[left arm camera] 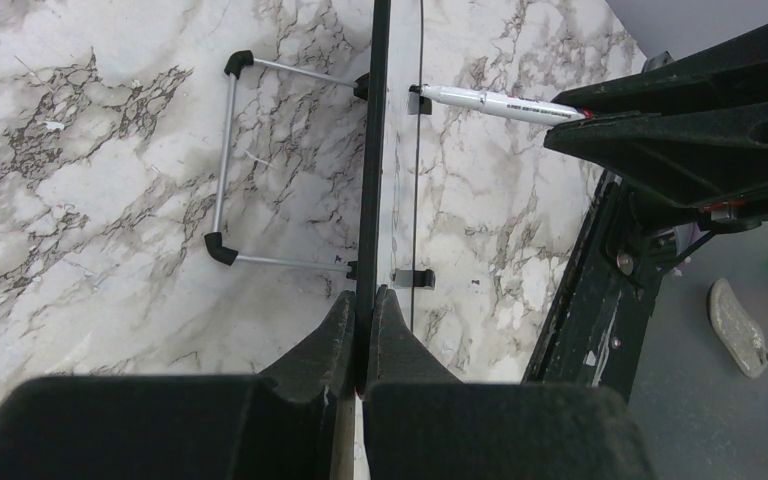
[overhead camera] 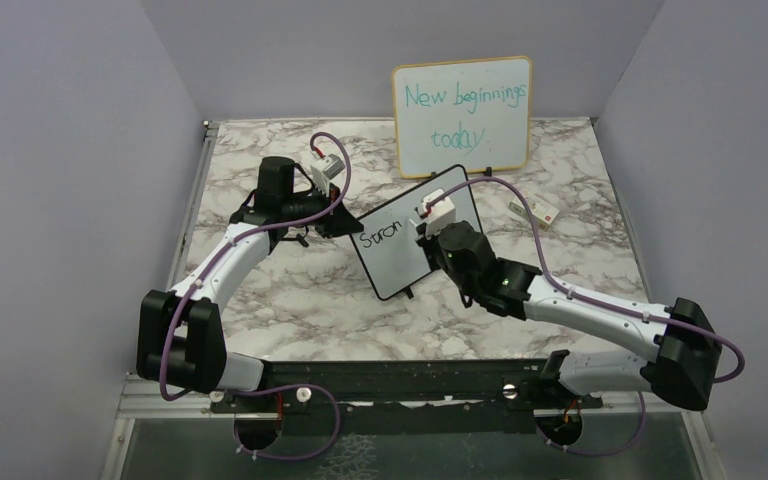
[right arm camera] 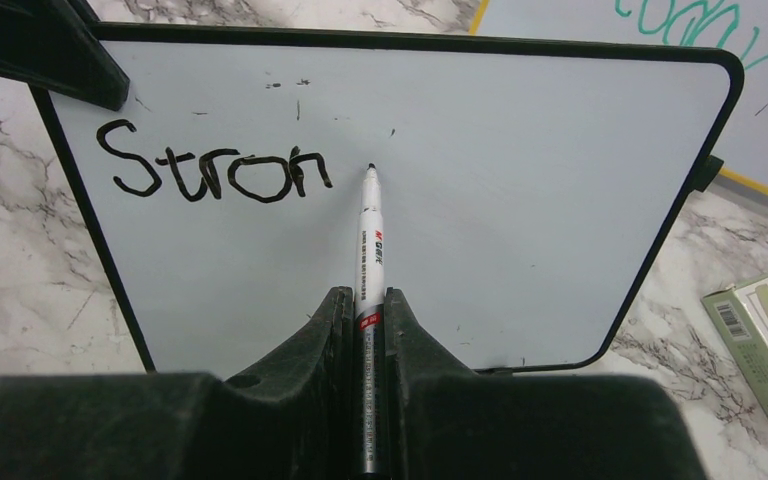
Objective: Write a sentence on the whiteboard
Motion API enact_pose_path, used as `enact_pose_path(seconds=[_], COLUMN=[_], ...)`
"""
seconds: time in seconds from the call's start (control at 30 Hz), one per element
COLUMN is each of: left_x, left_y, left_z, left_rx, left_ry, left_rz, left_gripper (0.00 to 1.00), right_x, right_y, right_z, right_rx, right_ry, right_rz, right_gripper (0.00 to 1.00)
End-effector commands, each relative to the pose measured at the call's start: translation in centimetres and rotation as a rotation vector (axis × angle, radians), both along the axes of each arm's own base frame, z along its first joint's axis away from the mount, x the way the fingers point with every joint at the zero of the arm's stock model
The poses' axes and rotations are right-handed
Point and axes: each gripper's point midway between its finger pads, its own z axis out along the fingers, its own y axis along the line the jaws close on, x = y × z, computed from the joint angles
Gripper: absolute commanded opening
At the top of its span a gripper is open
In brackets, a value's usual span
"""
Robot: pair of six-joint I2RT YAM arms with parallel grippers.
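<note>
Your left gripper (left arm camera: pixel 367 295) is pinched shut on the edge of the whiteboard (overhead camera: pixel 395 265), bracing it on its wire stand (left arm camera: pixel 225 160) at the centre of the top view, likely so it won't skid under pen pressure; your right gripper (right arm camera: pixel 367 295) is clamped on the marker (right arm camera: pixel 370 235), tip at or just off the surface, right of "Stron" (right arm camera: pixel 215 172), placed for the next letter; the desk (overhead camera: pixel 290 300) carries the stand.

Marble table (overhead camera: pixel 300 300), standing whiteboard (overhead camera: pixel 400 265), wood-framed board (overhead camera: pixel 463 115), small box (overhead camera: pixel 535 211)
</note>
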Motion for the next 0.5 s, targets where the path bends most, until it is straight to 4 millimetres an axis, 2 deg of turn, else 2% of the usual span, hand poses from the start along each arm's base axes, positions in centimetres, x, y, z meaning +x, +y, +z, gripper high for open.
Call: enact_pose_path(seconds=[0.0, 0.47], left_x=[-1.1, -1.17], left_y=[1.0, 0.99], left_z=[-5.31, -5.3], left_rx=[0.145, 0.143], left_ry=[0.107, 0.11], left_rz=[0.025, 0.022], left_gripper=[0.0, 0.0], right_x=[0.28, 0.66], right_y=[0.79, 1.4], right_z=[0.59, 0.44], right_rx=[0.031, 0.026], right_ry=[-0.017, -0.02], right_rz=[0.021, 0.028], right_gripper=[0.0, 0.0])
